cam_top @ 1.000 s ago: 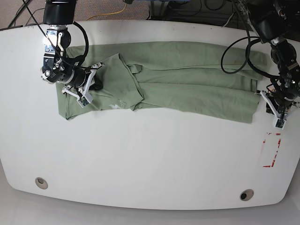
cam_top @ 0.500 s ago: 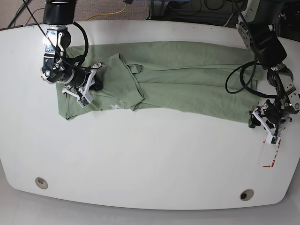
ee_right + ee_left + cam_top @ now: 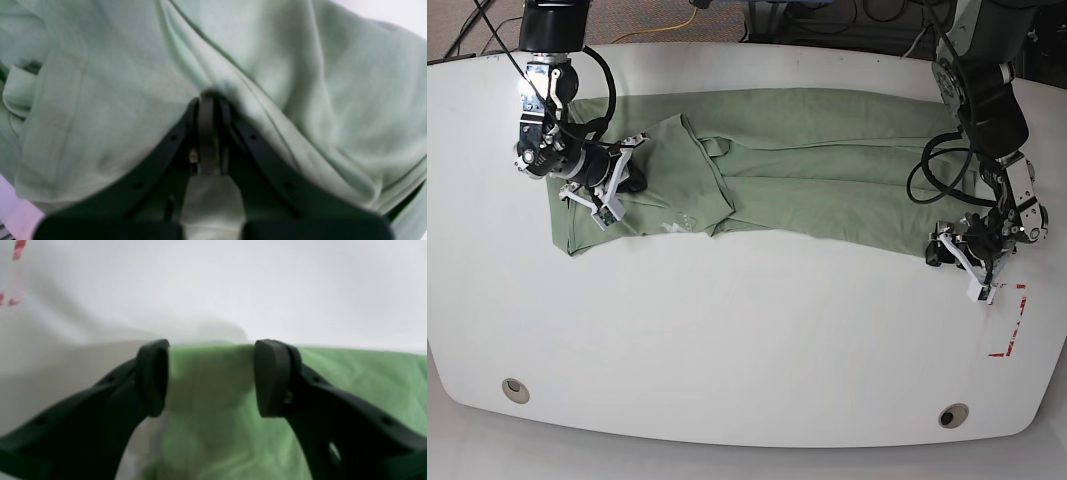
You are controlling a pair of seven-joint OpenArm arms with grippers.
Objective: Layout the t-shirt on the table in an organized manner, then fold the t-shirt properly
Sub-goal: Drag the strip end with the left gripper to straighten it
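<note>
The t-shirt (image 3: pixel 807 170) lies spread along the table's (image 3: pixel 747 340) far edge. My left gripper (image 3: pixel 957 258) has swung in from the right edge to the hem corner, fingers wide and straddling cloth, ready to pinch. My right gripper (image 3: pixel 619 170) stays clamped on the bunched sleeve end. Near half: open room.

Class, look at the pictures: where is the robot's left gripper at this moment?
In the base view the left gripper is low on the right side, at the bottom right corner of the t-shirt, just left of the red tape outline.
</note>
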